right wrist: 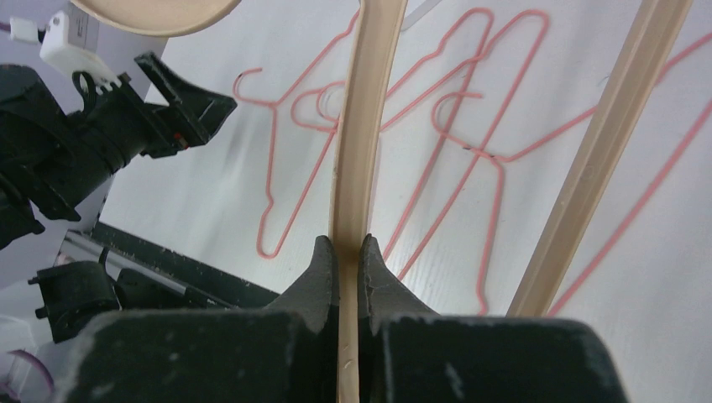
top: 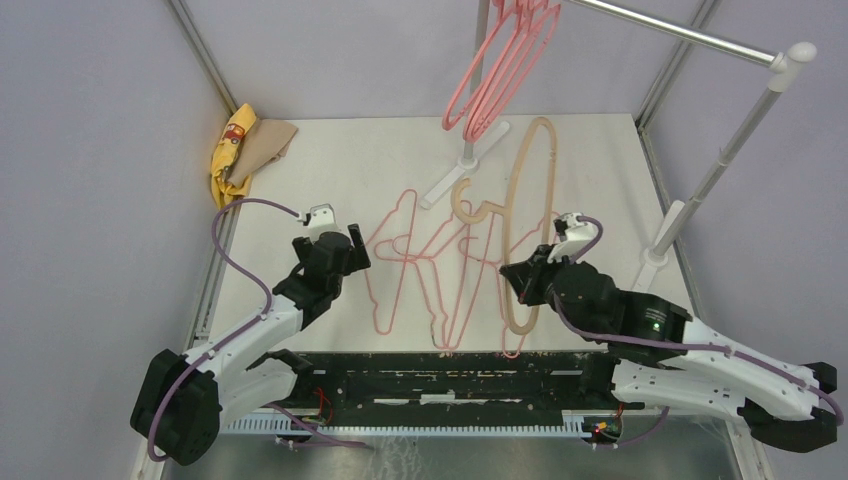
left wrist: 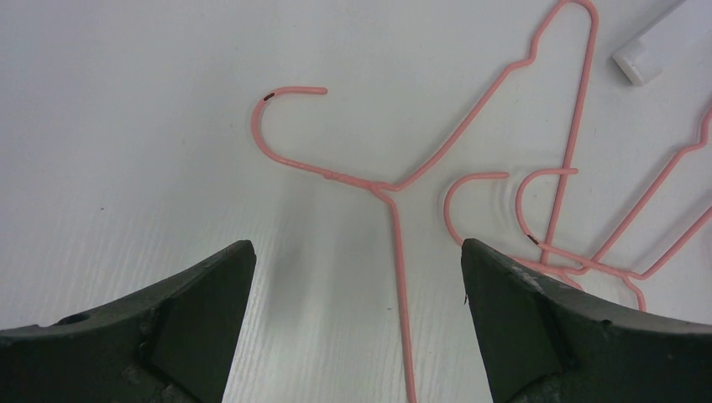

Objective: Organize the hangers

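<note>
A: Arm poses?

B: The right arm reaches high toward centre. The right end effector (right wrist: 348, 248) pinches one side bar of the beige hanger (right wrist: 363, 126), jaws pressed onto it. The left arm angles in from the left. The left end effector (left wrist: 357, 252) is spread wide above the neck of one of the pink wire hangers (left wrist: 379, 186) and isn't touching it.

A: Surface?

B: White worktop (top: 330, 170), lilac walls. The wire hangers overlap mid-worktop and the beige hanger crosses over them. More pink hangers (top: 505, 65) hang on the rail stand (top: 720, 165) at the rear. Cloths (top: 230, 150) are in the back-left corner.

A: Room to move?

B: There's bare worktop between the left end effector and the cloths. The stand's upright is near the right arm, on its outer side.
</note>
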You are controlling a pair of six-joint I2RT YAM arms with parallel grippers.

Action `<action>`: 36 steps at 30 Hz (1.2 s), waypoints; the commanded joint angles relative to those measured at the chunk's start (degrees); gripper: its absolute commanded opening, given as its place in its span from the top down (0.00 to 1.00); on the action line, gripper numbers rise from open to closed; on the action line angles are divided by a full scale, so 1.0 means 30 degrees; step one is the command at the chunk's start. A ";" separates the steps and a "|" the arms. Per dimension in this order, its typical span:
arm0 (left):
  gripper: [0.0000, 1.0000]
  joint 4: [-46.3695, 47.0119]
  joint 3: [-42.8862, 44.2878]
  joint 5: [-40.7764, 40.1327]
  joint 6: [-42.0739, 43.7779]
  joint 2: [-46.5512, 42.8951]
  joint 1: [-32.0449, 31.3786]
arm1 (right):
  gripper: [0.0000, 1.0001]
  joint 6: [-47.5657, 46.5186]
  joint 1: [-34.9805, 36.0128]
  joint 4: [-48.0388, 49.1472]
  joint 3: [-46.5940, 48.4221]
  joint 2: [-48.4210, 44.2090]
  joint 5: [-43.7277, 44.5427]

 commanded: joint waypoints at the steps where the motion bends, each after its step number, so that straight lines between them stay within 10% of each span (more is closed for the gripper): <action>1: 0.01 0.0348 0.1138 -0.0198 -0.0601 0.0187 -0.0053 | 0.99 -0.0882 -0.0118 0.0149 0.1610 -0.0028 0.2478; 10: 0.01 0.0357 0.1348 -0.0052 -0.0586 0.0093 -0.0055 | 0.99 -0.3502 -0.1842 0.4165 0.5394 0.2074 0.2321; 36: 0.01 0.0359 0.1550 -0.0461 -0.0207 0.0323 -0.0060 | 0.99 0.5109 -1.6332 1.4742 0.7289 0.9256 -1.3698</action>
